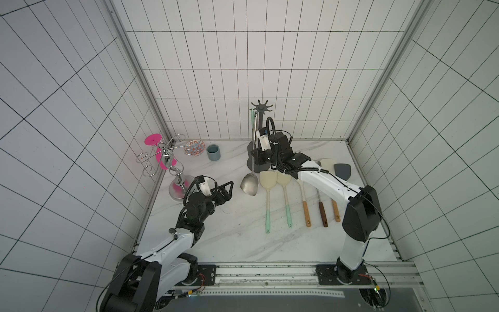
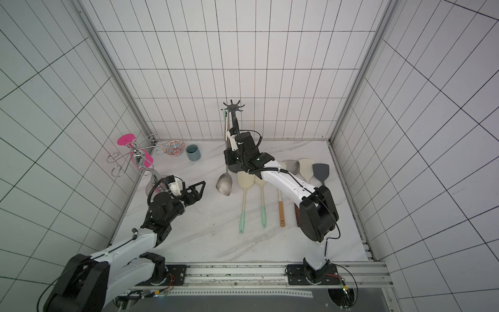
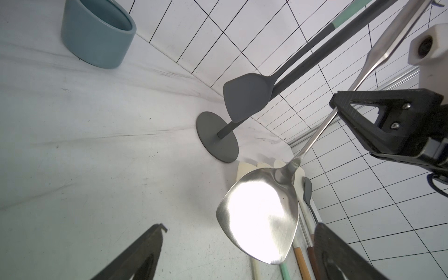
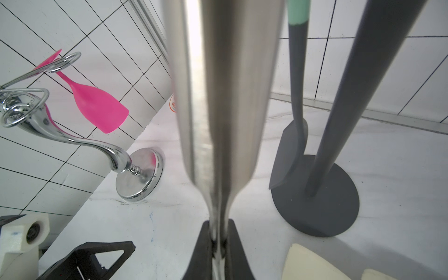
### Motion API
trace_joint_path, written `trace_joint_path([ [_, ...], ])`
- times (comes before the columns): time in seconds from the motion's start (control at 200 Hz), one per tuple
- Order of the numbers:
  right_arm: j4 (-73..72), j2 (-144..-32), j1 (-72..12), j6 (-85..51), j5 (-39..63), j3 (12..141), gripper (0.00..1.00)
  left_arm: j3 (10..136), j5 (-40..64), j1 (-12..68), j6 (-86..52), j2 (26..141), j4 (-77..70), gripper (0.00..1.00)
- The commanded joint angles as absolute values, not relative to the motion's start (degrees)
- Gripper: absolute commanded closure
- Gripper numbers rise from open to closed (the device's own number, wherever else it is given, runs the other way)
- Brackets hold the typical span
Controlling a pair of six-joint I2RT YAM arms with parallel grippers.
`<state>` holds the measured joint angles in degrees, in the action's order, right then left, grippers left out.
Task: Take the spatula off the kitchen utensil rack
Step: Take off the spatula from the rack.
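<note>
The dark grey kitchen utensil rack (image 1: 261,106) (image 2: 233,106) stands at the back on its round base (image 3: 215,138) (image 4: 315,211). A steel spatula (image 1: 249,185) (image 2: 224,185) (image 3: 261,218) hangs upright beside the pole. My right gripper (image 1: 253,160) (image 2: 227,162) (image 4: 219,244) is shut on its thin shaft. Whether its top sits on a hook is hidden. A dark grey spatula with a mint handle (image 1: 252,116) (image 3: 244,97) (image 4: 288,155) hangs from the crown. My left gripper (image 1: 230,188) (image 2: 202,188) (image 3: 242,254) is open and holds nothing, just left of the steel blade.
Several spatulas (image 1: 267,183) lie side by side on the marble table right of the steel blade, under my right arm. A chrome stand (image 1: 167,159) holding a pink spatula, a patterned bowl (image 1: 194,148) and a blue cup (image 1: 213,152) stand at the back left.
</note>
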<state>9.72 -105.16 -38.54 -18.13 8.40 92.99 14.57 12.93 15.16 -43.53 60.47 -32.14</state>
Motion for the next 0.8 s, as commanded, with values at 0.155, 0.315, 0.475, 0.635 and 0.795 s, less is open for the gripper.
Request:
trace_joint_path([
  [0.155,15.1,-103.5,-40.0,-16.5,9.2,99.8,1.0,14.7,13.0,14.8,-44.0,60.0,-32.7,0.02],
  [0.315,10.9,-102.9,-40.1,-15.6,11.6,98.1,1.0,14.6,13.0,14.8,-44.2,60.1,-32.9,0.02],
  [0.475,7.0,-101.8,-40.2,-13.8,11.2,95.9,1.0,14.6,13.2,14.8,-44.2,60.4,-33.1,0.02],
  [0.635,4.0,-100.1,-40.2,-12.1,11.8,93.7,1.0,14.6,13.3,14.8,-44.2,60.5,-33.3,0.02],
  [0.795,-5.3,-95.9,-40.4,-11.7,13.8,85.6,1.0,14.6,13.7,14.8,-44.3,60.2,-33.4,0.02],
])
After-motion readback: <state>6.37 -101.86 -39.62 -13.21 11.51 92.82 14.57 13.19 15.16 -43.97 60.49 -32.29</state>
